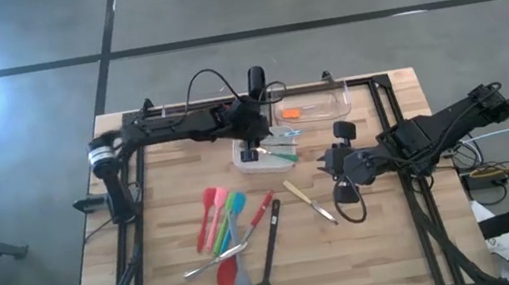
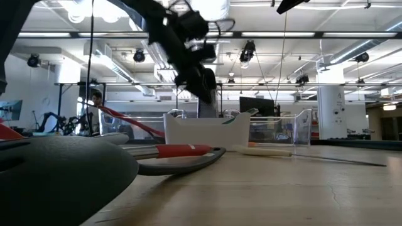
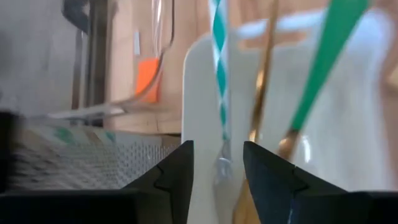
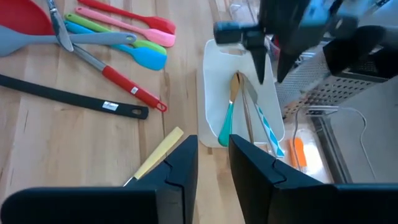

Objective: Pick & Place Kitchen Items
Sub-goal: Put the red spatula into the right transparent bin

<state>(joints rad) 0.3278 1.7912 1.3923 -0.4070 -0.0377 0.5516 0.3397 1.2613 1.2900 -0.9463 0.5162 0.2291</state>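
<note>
A white dish (image 1: 248, 165) on the table holds a green-handled utensil (image 4: 226, 122), a teal-striped one (image 3: 219, 74) and a slim golden one (image 3: 265, 68). My left gripper (image 1: 254, 150) hangs open just above the dish (image 4: 214, 93), fingers slanting down, with nothing between them (image 3: 217, 165). My right gripper (image 4: 213, 155) stands open to the right of the dish, above the table. A pale wooden-handled knife (image 1: 309, 203) lies below it. Red, pink, green and blue silicone spoons (image 1: 221, 216), a red-handled tool (image 1: 263, 212) and a black spoon (image 1: 266, 262) lie flat nearer the front.
A clear bin (image 1: 322, 107) with an orange piece (image 1: 291, 114) stands at the far edge, behind the dish. A grey spoon and a red one (image 1: 232, 273) lie at the front left. Bare wood shows at the front right.
</note>
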